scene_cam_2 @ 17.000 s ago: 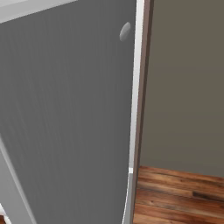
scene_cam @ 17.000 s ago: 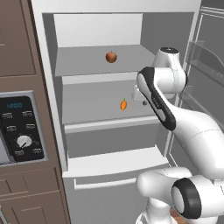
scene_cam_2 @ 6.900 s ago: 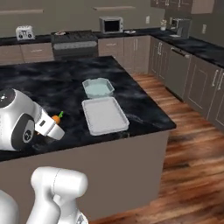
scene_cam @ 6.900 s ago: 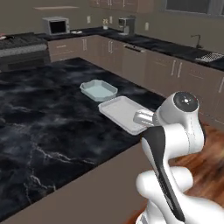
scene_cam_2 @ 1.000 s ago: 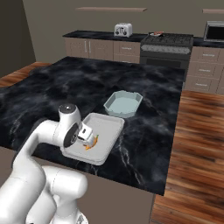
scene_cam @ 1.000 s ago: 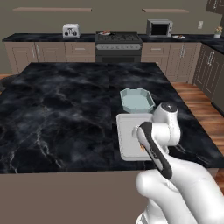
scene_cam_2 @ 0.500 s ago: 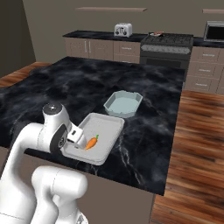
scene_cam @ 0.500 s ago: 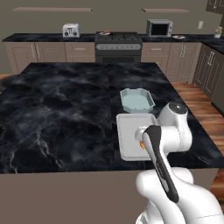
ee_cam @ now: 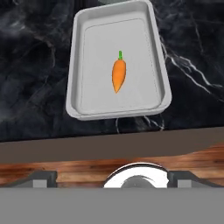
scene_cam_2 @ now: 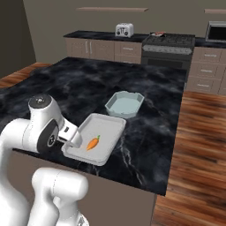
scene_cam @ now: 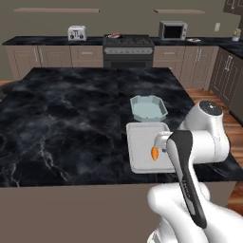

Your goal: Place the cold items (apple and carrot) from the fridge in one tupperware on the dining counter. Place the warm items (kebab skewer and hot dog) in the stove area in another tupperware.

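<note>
A: Where is the small orange carrot with the green stub (ee_cam: 119,75)?

B: It lies flat on the floor of the shallow rectangular white plastic tupperware (ee_cam: 80,65), near the middle, stub pointing toward the far rim. That container sits at the near edge of the black marbled stone desk (scene_cam: 71,114). From the right base view the carrot (scene_cam_2: 92,143) lies on the near half of the same tray (scene_cam_2: 108,126).

A: And the fingers?

B: Released. The gripper (scene_cam_2: 74,138) hangs at the near-left rim of the tray with the fingers spread wide and nothing between them; the carrot lies apart from them.

A: The other container?

B: An octagonal pale blue-green tupperware (scene_cam: 148,107) stands just beyond the white one on the desk, holding nothing I can see.

A: Any labels or writing?

B: None that can be read. On the back counter stand a silver toaster (scene_cam: 77,32) and a grey microwave (scene_cam: 172,30), with a dark stove (scene_cam: 128,49) between them; all are too small and blurred for any marking to show.
</note>
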{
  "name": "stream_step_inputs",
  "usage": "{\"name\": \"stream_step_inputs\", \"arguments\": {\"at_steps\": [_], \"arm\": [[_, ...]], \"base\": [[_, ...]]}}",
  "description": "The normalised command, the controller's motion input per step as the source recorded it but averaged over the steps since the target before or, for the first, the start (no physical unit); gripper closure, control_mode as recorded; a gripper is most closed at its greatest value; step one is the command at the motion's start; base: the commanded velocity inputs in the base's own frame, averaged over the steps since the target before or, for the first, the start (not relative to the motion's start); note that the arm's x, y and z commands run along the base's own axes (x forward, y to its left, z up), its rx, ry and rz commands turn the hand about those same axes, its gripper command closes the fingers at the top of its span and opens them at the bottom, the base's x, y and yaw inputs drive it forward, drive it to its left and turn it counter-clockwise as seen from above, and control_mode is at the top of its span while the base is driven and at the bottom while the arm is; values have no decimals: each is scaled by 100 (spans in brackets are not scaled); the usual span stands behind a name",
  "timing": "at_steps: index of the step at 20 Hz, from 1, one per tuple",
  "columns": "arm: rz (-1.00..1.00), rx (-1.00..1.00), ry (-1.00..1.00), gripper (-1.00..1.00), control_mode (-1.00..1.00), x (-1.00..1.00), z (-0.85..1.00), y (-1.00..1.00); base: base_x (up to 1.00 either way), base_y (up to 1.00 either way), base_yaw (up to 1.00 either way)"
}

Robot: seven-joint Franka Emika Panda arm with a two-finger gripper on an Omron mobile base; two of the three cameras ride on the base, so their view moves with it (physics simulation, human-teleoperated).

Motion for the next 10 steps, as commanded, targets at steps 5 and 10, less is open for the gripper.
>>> {"name": "stream_step_inputs", "arguments": {"at_steps": [5,10], "arm": [[0,0,0,-100,100,0,0,0],[0,0,0,-100,100,0,0,0]], "base": [[-49,37,13],[-26,77,74]]}}
